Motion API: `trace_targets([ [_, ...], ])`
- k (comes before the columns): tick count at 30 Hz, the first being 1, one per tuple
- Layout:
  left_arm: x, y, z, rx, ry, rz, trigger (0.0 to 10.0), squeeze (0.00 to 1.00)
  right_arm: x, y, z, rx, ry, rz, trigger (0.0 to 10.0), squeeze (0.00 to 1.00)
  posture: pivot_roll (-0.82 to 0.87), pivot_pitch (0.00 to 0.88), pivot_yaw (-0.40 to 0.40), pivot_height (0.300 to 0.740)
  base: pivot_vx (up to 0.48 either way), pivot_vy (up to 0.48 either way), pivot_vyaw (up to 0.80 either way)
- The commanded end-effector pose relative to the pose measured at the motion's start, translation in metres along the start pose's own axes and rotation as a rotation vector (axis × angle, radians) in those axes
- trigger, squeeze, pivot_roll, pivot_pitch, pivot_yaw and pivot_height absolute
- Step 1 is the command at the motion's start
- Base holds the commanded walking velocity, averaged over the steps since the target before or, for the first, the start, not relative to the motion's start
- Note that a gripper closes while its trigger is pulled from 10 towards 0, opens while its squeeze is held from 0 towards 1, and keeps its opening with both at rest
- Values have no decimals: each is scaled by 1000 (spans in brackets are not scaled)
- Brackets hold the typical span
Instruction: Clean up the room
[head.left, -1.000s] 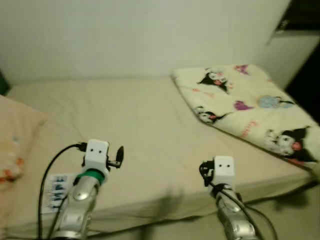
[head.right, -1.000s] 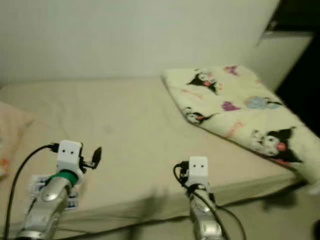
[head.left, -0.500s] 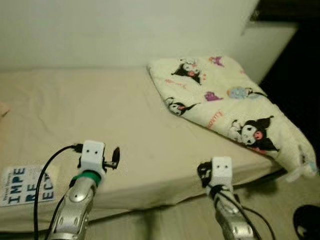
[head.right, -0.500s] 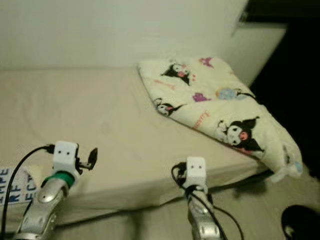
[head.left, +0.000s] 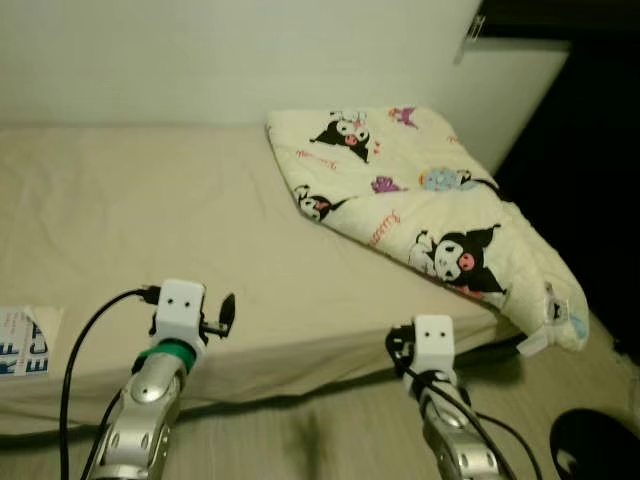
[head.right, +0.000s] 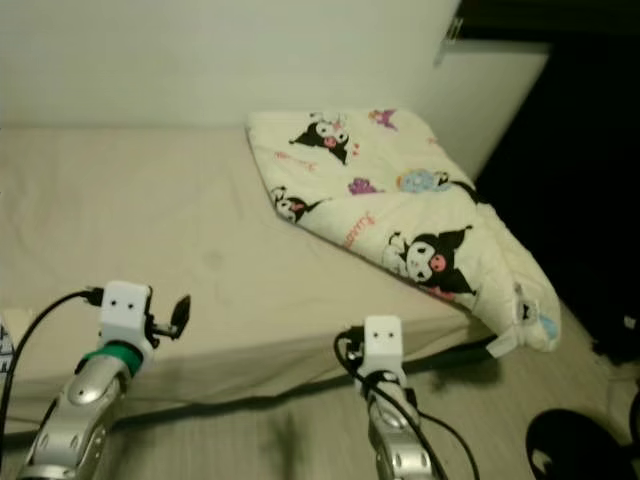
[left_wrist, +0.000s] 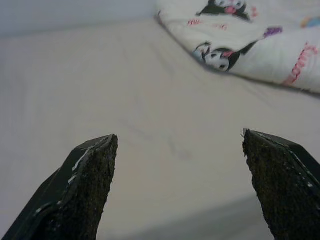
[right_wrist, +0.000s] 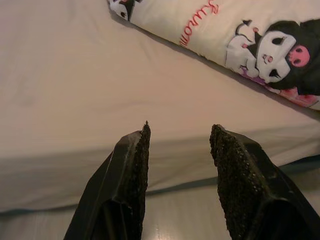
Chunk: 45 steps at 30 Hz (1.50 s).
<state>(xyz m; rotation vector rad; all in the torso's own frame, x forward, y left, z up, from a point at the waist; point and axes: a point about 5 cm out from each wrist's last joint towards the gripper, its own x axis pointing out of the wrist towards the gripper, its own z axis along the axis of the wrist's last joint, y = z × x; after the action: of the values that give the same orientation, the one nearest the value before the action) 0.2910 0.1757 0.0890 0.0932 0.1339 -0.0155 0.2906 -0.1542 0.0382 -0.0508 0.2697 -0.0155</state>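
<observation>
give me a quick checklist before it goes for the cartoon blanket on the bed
1. Blanket in view and unobstructed: ok, it lies folded on the bed toward the robot's right, one corner hanging over the edge.
2. Left hand free: ok, fingers wide apart, nothing between them.
3. Right hand free: ok, fingers parted and empty, aimed at the mattress edge below the blanket.
4. Hands at the blanket: not ok, both are short of it, near the bed's front edge.
5. Floor path: cannot tell, a dark object lies on the floor at the right.
</observation>
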Motion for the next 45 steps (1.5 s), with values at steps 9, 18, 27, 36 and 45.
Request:
trace_targets([
  [9,1,-8,-1,-16,9,-20,10000,0,-2,-10,-6,-4,24,-28,10000,0,86,24,-20,740,0,-326,0],
  [18,-2,-9,-3,-21,15,-19,10000,0,-3,-10,-7,-6,27,-26,10000,0,85,30,-22,740,0,-325,0],
  [27,0,-9,-2,-20,14,-21,10000,0,-2,-10,-5,-3,21,-29,10000,0,84,24,-18,740,0,-322,0],
  [36,2,-10,0,-20,9,-22,10000,0,-1,-9,-3,-3,18,-29,10000,0,83,22,-17,740,0,-320,0],
  [45,3,-11,1,-22,7,-27,10000,0,-1,-9,-3,4,18,-32,10000,0,83,17,-12,740,0,-320,0],
])
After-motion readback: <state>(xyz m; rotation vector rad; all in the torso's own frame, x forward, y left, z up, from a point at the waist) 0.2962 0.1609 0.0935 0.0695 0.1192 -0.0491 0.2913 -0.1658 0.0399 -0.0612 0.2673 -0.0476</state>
